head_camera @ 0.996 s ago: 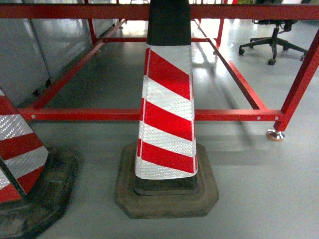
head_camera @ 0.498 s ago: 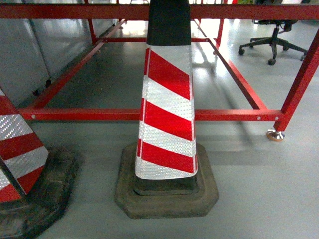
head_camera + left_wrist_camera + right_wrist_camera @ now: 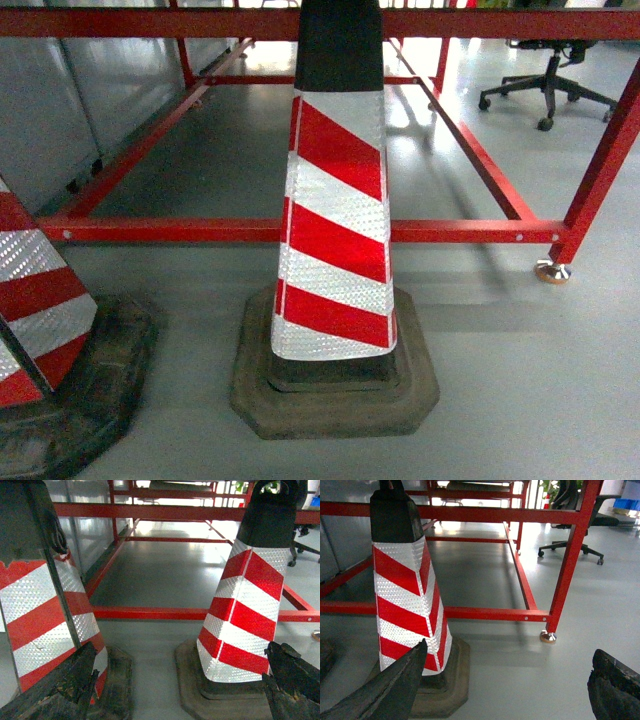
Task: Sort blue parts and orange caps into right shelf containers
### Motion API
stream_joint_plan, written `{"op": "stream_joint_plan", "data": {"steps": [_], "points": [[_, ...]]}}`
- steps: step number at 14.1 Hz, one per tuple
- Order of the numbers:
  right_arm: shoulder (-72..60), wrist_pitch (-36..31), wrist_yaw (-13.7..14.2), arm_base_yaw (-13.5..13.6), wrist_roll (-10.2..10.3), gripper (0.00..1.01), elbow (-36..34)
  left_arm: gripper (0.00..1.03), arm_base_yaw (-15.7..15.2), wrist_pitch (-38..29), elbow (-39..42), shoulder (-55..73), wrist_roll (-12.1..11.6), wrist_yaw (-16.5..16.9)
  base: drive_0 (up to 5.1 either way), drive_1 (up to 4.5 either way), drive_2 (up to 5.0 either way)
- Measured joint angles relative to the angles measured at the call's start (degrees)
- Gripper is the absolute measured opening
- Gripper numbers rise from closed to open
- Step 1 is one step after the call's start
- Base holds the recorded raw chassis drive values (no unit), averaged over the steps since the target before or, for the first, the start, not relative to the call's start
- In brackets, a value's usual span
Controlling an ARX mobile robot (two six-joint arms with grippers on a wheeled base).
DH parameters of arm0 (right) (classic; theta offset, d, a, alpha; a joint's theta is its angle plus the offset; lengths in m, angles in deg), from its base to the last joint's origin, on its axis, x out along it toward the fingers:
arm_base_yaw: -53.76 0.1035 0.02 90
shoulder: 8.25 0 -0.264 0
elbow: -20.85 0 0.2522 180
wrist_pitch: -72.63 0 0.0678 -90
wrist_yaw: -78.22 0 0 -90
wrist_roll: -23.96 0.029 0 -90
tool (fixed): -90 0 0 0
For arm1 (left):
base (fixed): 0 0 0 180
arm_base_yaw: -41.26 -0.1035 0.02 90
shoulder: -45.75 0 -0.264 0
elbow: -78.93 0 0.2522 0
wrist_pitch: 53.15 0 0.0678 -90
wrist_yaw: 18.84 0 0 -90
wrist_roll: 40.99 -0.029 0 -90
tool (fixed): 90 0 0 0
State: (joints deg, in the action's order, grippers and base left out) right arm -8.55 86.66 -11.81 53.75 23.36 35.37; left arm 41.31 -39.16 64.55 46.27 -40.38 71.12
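No blue parts or orange caps show in any view, but blue containers show at the top right of the right wrist view. In the left wrist view my left gripper (image 3: 180, 692) is open, its dark fingers (image 3: 60, 690) spread wide with parts of two cones and grey floor showing between them. The right wrist view shows my right gripper (image 3: 507, 687) open too, with one finger (image 3: 390, 690) in front of a cone and bare floor in the gap. Neither gripper appears in the head view.
A red-and-white striped traffic cone (image 3: 338, 220) on a dark rubber base stands straight ahead, with a second cone (image 3: 40, 300) at the left. Behind them runs a red steel frame (image 3: 460, 231) with a footed leg (image 3: 552, 270). An office chair (image 3: 548, 80) stands far right.
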Motion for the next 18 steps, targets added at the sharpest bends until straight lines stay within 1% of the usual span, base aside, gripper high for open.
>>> {"op": "stream_joint_plan", "data": {"steps": [18], "points": [[0.0, 0.0, 0.0, 0.0, 0.7, 0.98, 0.0, 0.98, 0.0, 0.0, 0.0, 0.0, -0.6, 0.0, 0.0, 0.0, 0.0]]}}
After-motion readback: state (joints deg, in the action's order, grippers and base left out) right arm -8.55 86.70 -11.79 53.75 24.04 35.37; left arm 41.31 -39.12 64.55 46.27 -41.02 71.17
